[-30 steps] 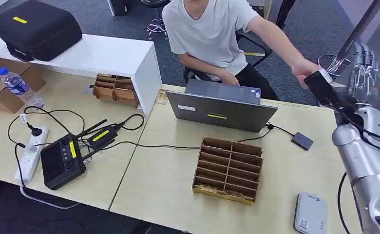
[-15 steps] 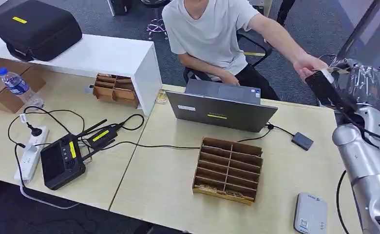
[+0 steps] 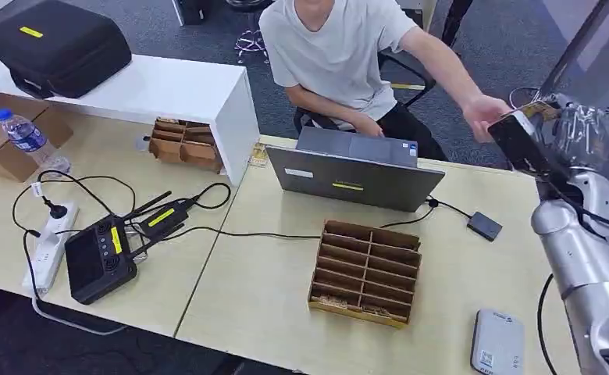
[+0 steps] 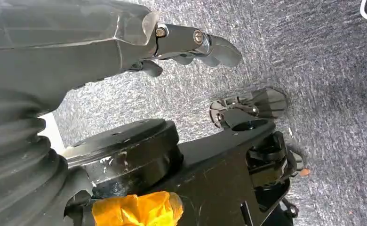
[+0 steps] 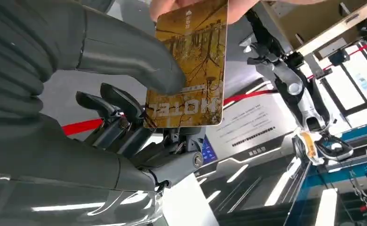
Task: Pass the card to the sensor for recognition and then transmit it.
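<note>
One laptop [image 3: 356, 176], two divider trays [image 3: 366, 272] [image 3: 185, 144], one bottle [image 3: 30, 139], one card [image 5: 191, 66].

Right hand [image 5: 125, 117] pinches card [image 5: 191, 66]; person's fingers [image 5: 191, 7] touching card.

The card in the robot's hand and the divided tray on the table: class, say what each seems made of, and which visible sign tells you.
Card: probably glossy printed plastic; flat, stiff, yellow picture, lettering. Tray: looks like plain brown cardboard; matte, thin slotted dividers.
</note>
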Tool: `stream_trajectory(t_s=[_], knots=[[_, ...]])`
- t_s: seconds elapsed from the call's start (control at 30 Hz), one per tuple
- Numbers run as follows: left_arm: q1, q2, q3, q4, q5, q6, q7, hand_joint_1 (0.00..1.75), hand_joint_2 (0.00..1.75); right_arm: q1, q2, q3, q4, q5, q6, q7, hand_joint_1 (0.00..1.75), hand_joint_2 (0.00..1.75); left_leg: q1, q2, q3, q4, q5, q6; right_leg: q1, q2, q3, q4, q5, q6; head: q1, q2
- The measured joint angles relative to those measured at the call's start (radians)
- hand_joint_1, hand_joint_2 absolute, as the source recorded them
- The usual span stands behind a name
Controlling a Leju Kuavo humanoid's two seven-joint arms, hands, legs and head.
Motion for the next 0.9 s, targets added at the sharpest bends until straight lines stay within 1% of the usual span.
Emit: stream_trajectory(t_s=[0.17, 0.4, 0.53, 0.67, 0.77, 0.9], knots=[[0.006, 0.0, 0.012, 0.0, 0.008, 0.009, 0.007, 0.0, 1.75, 0.095, -0.021, -0.001, -0.097, -0.031, -0.028, -0.008, 1.75, 1.75, 0.0, 0.0, 0.0, 0.0, 0.0, 0.0, 0.0, 0.0, 0.0, 0.0, 0.0, 0.0, 0.0, 0.0], [0.017, 0.0, 0.031, 0.0, 0.015, 0.023, 0.012, 0.0, 1.75, 0.308, -0.076, -0.034, -0.322, -0.066, -0.035, -0.008, 1.75, 1.75, 0.0, 0.0, -0.001, 0.0, -0.001, 0.0, 0.0, 0.0, -0.001, -0.001, 0.0, 0.0, 0.0, 0.0], [0.02, 0.0, 0.04, 0.0, 0.022, 0.023, 0.011, 0.0, 1.75, 0.382, -0.097, -0.057, -0.413, -0.068, -0.035, -0.007, 1.75, 1.75, 0.0, 0.0, -0.001, 0.0, -0.001, 0.0, 0.0, 0.0, -0.001, -0.001, 0.0, 0.0, 0.0, 0.0], [0.027, 0.0, 0.052, 0.0, 0.032, 0.028, 0.004, 0.0, 1.75, 0.532, -0.122, -0.093, -0.579, -0.081, -0.047, -0.007, 1.75, 1.75, 0.0, -0.002, -0.002, 0.0, -0.001, 0.0, 0.0, -0.002, -0.001, -0.001, 0.0, 0.0, 0.0, 0.0], [0.033, 0.0, 0.064, 0.0, 0.04, 0.035, -0.002, 0.0, 1.75, 0.675, -0.137, -0.124, -0.732, -0.076, -0.062, -0.01, 1.75, 1.75, 0.0, -0.002, -0.003, 0.0, -0.002, 0.0, 0.0, -0.003, -0.002, -0.001, -0.001, 0.0, 0.0, 0.0], [0.038, 0.0, 0.076, 0.0, 0.046, 0.037, -0.004, 0.0, 1.75, 0.844, -0.144, -0.163, -0.918, 0.027, -0.103, 0.001, 1.75, 1.75, 0.0, -0.001, -0.003, 0.0, -0.003, 0.001, 0.0, -0.002, -0.002, -0.001, -0.002, 0.0, 0.0, 0.0]])
